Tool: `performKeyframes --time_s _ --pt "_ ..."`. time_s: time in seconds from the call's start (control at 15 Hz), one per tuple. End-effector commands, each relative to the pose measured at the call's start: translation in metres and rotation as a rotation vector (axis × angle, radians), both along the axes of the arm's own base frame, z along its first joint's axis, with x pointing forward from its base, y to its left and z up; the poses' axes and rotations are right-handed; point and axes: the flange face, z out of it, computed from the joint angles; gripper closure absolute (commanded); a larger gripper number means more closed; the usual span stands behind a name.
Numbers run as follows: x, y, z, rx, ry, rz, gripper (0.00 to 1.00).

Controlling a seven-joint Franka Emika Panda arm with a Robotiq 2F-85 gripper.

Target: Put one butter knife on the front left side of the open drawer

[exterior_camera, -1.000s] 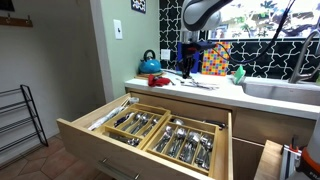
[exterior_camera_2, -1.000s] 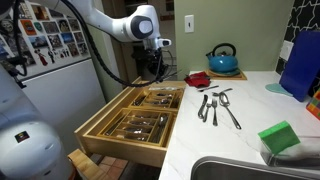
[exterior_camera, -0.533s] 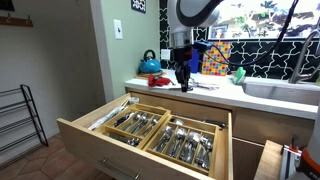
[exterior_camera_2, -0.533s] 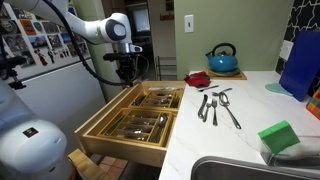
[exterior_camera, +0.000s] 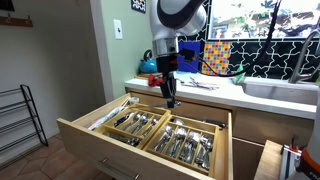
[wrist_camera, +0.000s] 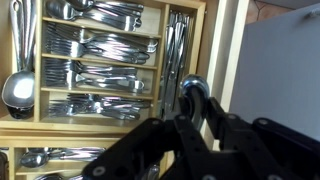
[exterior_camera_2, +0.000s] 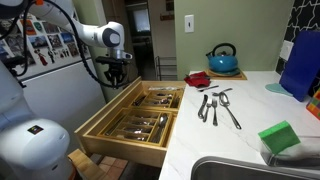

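Two cutlery trays (wrist_camera: 100, 59) full of silver utensils sit side by side in the drawer (exterior_camera: 92, 143), which stands pulled out below the desk (exterior_camera_2: 235, 125). A narrow side section (wrist_camera: 178, 50) beside the trays holds a few long pieces. The gripper (exterior_camera: 169, 98) points down over the drawer. In an exterior view (exterior_camera_2: 116, 80) it hangs near the drawer's far side wall, and the wrist view looks down on the side section and that wall. In the wrist view (wrist_camera: 192, 100) the dark fingers stand close together around a rounded silver end. I cannot tell whether they clamp it, or whether it is a knife. Several loose utensils (exterior_camera_2: 218, 106) lie on the desk, apart from the drawer. Also on the desk are a blue kettle (exterior_camera_2: 223, 58), a red cloth (exterior_camera_2: 198, 78) and a green sponge (exterior_camera_2: 279, 137).
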Motion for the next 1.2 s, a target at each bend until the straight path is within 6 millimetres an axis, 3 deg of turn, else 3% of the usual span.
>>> performKeyframes --time_s 0.0,0.2,0.27,0.67,1.13 --pt "0.002 0.0 0.0 0.004 0.001 0.004 0.77" --pt "0.004 0.0 0.0 0.006 0.002 0.006 0.77" --pt "0.004 0.0 0.0 0.006 0.002 0.007 0.91" --pt "0.063 -0.008 -0.013 0.021 0.021 0.008 0.92" --pt "0.121 0.024 -0.057 0.057 0.06 0.085 0.92"
